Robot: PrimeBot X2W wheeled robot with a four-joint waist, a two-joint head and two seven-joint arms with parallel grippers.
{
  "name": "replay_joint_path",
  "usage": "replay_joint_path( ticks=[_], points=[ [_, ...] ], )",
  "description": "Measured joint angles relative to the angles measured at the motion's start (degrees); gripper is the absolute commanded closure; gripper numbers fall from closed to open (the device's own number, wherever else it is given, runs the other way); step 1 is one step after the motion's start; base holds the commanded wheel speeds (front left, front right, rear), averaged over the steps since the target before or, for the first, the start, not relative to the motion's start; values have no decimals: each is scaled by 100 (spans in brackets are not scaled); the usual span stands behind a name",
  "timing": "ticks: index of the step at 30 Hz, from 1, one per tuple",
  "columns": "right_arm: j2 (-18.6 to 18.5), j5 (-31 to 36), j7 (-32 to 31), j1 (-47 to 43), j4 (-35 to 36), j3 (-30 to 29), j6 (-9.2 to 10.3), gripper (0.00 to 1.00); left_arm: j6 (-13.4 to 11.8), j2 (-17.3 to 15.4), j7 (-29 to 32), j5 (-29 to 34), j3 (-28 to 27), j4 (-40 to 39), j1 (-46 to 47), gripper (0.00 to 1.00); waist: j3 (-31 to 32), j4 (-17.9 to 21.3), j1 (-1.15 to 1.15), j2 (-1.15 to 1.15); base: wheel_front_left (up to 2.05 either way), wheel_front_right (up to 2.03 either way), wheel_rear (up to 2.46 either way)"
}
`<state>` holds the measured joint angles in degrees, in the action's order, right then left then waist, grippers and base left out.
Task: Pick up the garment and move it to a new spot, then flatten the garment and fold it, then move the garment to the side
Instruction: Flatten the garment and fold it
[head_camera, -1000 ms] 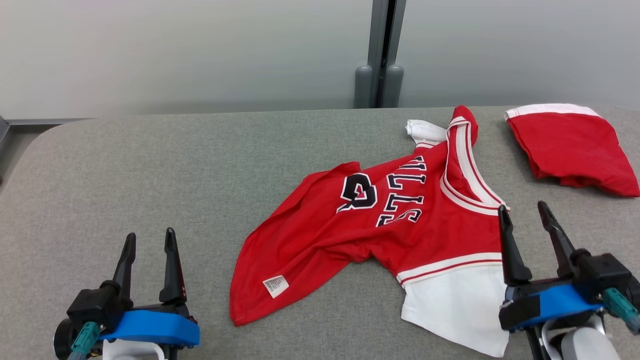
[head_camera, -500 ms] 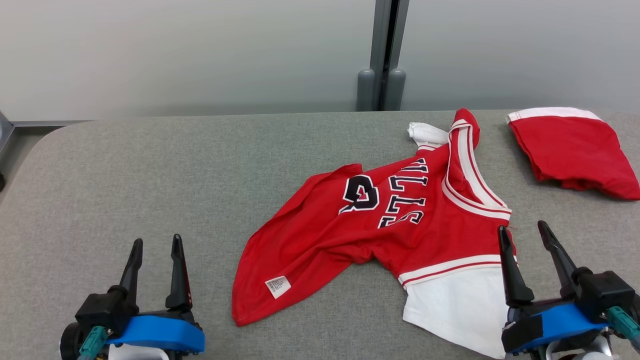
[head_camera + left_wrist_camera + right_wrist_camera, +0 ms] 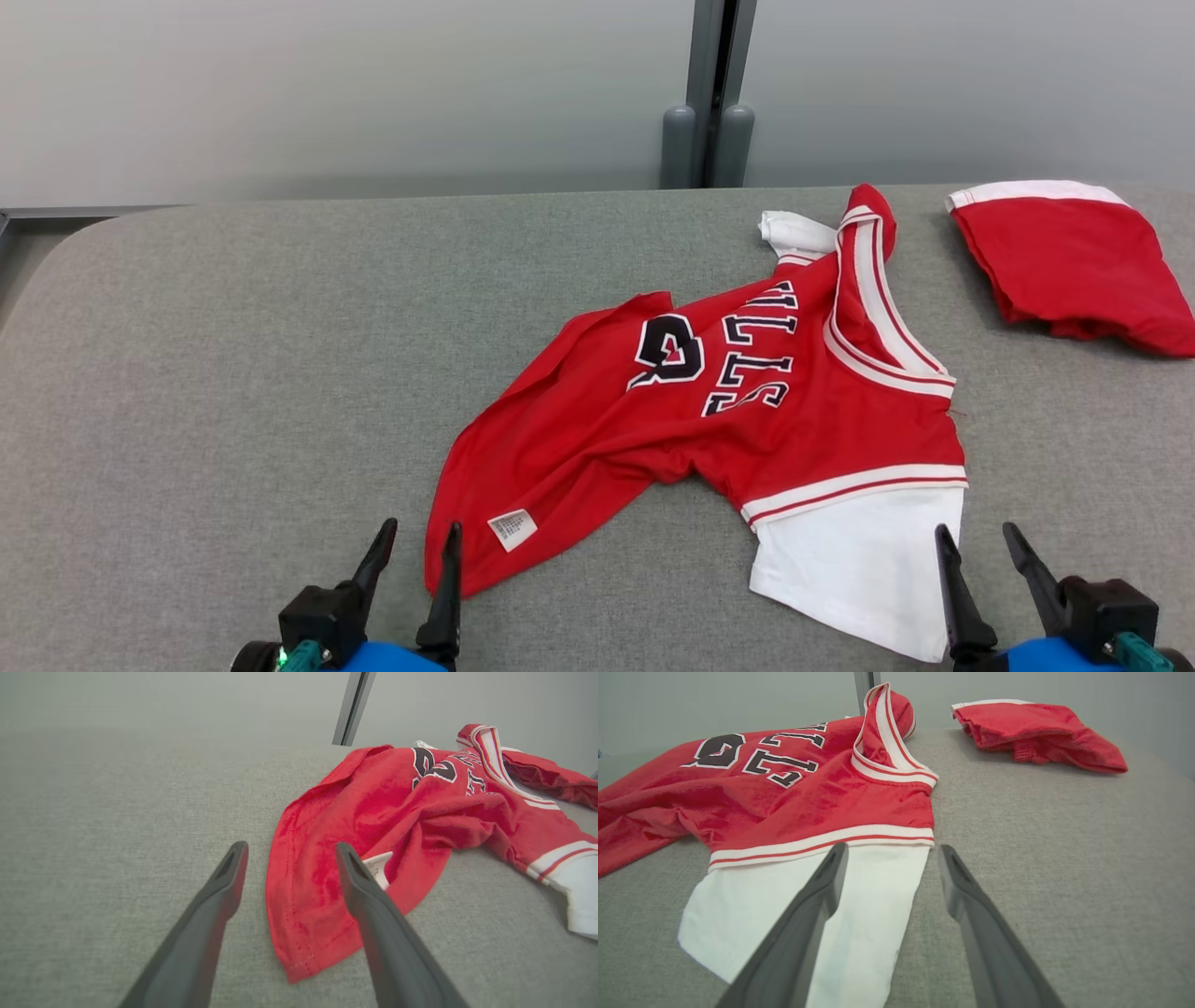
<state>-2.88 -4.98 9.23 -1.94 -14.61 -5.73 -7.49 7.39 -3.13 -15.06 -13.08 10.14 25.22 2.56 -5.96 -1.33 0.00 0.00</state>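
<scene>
left gripper (image 3: 421,526), two long tapered dark fingers (image 3: 446,588), black mount block (image 3: 322,616), blue housing (image 3: 392,659), teal connector (image 3: 299,656), right gripper (image 3: 976,529) same build, mirrored

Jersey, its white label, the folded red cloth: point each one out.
Jersey (image 3: 840,429), head view, red chest beside the lettering.
White label (image 3: 513,529), head view, middle of the tag.
Folded red cloth (image 3: 1074,252), head view, its red middle.
</scene>
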Motion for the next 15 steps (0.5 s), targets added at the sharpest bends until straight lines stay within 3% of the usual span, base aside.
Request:
replay_joint_path(
  ticks=[15],
  points=[
    [2,-272,156,-176,-967,215,0,0,1,-198,-1,-261,595,727,-98,0,-164,19,0,0,0,0,0]
  ],
)
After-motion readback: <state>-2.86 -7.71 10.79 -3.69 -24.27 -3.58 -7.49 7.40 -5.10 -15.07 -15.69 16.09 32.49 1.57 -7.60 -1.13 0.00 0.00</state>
